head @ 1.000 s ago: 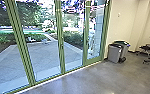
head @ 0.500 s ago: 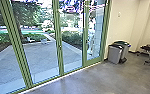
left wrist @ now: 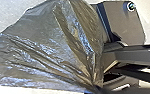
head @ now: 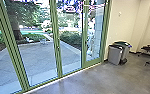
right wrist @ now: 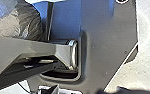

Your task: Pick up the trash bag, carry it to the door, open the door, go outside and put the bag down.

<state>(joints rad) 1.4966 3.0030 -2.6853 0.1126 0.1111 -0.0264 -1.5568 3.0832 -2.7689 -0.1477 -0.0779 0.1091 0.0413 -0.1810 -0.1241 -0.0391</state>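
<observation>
Trash bag: grey, thin, shiny, creased; wide and full, folds drawn to a tight gather — over pale floor | door: tall glass in green frame — upright, closed, paving beyond

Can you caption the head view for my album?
Gray bins beside green-framed glass doors, with a paved yard outside.

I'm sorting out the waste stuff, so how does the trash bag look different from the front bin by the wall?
The trash bag is creased and glossy, while the front bin looks smooth and stiff. The trash bag gathers into bunched folds; the front bin is boxy and straight-sided. Both look mostly greyish.
</observation>
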